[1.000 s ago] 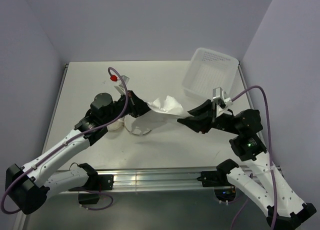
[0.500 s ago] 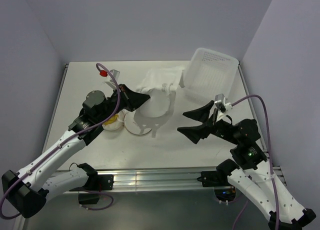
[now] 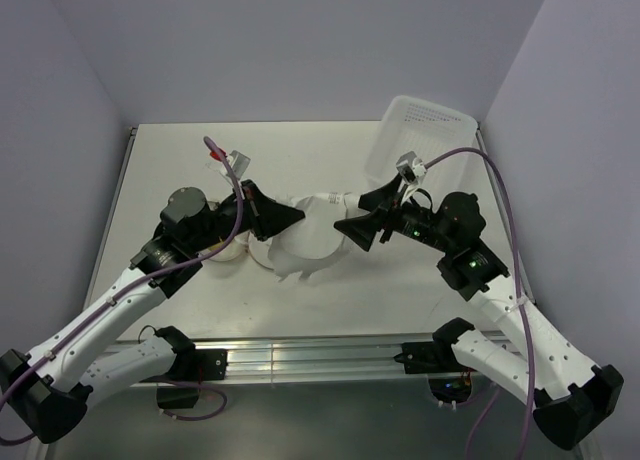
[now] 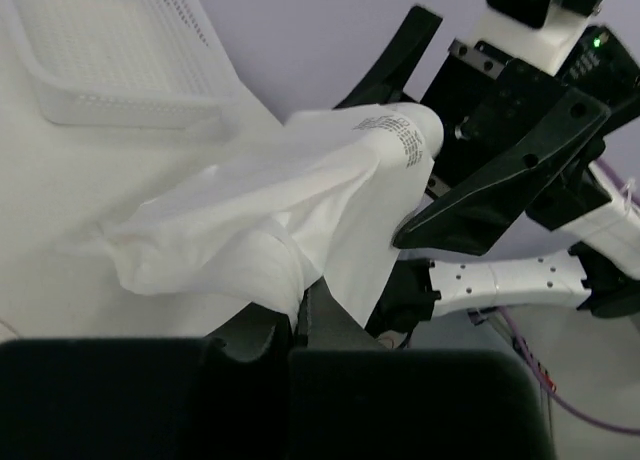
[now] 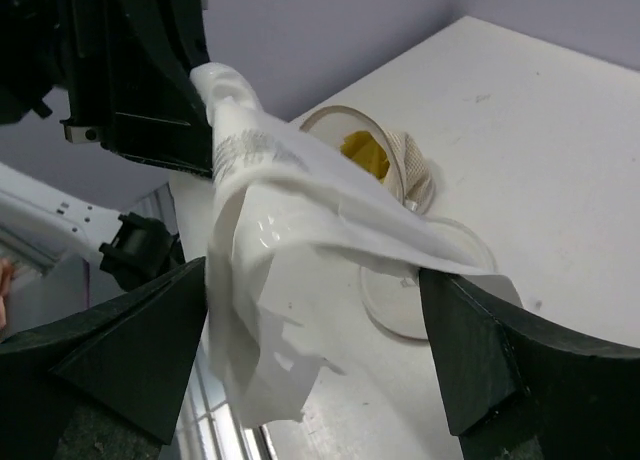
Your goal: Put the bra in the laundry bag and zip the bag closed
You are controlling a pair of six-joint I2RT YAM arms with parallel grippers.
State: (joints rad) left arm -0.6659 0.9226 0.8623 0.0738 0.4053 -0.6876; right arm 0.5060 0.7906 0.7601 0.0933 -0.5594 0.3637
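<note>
The left pincer (image 3: 290,215) is pressing its two fingers together on the bra (image 3: 305,240), a soft white cloth, and is holding it up above the middle of the bench (image 3: 200,170). In the left wrist view the pinch (image 4: 300,310) is sitting on the lower fold of the cloth (image 4: 270,220). From there the bra is reaching across to the other arm, and its far end is carrying a printed label (image 4: 400,140).

The right pincer (image 3: 350,212) is standing spread wide, with one finger on each side of that labelled end, and the fingers are not closing on it. In its own camera the cloth (image 5: 290,210) is hanging down through the gap (image 5: 312,280). I cannot tell if a finger is touching it.

The lower edge of the bra is hanging free above the bench. The laundry bag (image 3: 262,260) is lying there under it, near the left arm, and its round hoops (image 5: 395,300) are showing from beneath the cloth. Something yellow (image 5: 365,152) is showing inside one hoop.

The white tray (image 3: 425,140) is sitting at the far right corner of the bench.
</note>
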